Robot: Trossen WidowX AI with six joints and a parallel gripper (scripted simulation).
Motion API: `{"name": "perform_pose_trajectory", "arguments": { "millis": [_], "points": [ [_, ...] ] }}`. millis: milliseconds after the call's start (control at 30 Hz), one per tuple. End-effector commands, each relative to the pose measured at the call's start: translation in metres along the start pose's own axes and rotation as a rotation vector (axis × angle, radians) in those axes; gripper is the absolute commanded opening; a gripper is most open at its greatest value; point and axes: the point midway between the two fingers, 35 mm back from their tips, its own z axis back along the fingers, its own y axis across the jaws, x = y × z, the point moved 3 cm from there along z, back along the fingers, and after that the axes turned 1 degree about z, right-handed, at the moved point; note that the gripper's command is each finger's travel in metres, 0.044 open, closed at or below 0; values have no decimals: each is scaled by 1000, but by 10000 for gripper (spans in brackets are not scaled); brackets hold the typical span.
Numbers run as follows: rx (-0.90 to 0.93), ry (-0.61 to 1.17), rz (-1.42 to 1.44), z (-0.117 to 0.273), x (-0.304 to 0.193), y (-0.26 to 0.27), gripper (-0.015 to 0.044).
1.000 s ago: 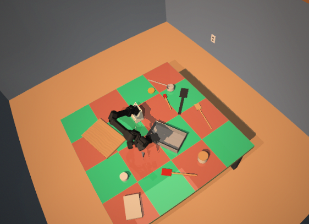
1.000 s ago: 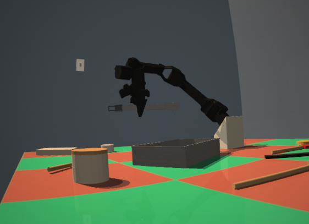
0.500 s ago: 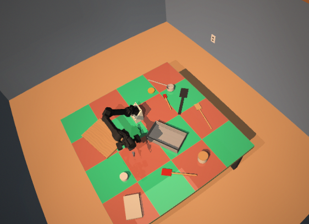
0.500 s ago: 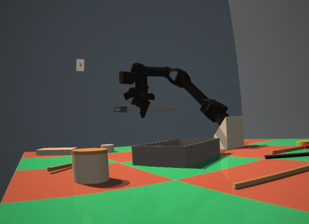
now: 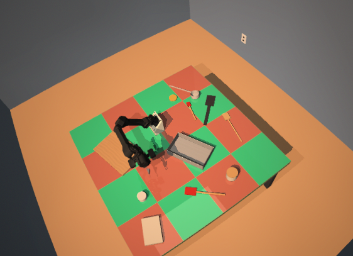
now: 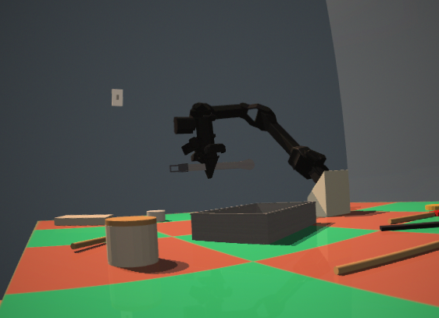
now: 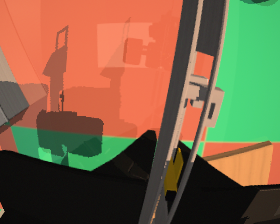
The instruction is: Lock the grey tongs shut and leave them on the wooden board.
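My gripper is shut on the grey tongs and points down. The tongs are held across the fingers, roughly level, well above the table; the looped end points left in the exterior view. In the wrist view their two arms lie close together with a narrow gap, and whether the lock is engaged cannot be told. The wooden board lies partly under my arm in the top view, with the gripper beyond its edge. The roasting tin stands beside it, without tongs.
A small pale cylinder and a pale block stand on the near left side in the top view. An orange-lidded jar and a red spatula are in front of the tin. Several utensils lie toward the back right.
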Motion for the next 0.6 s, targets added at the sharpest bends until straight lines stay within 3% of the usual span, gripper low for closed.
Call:
{"name": "perform_pose_trajectory", "arguments": {
  "millis": [0,567],
  "points": [
    [25,7,13,-4,-11,-13,-150],
    [117,22,111,-24,-68,-72,-150]
  ]
}}
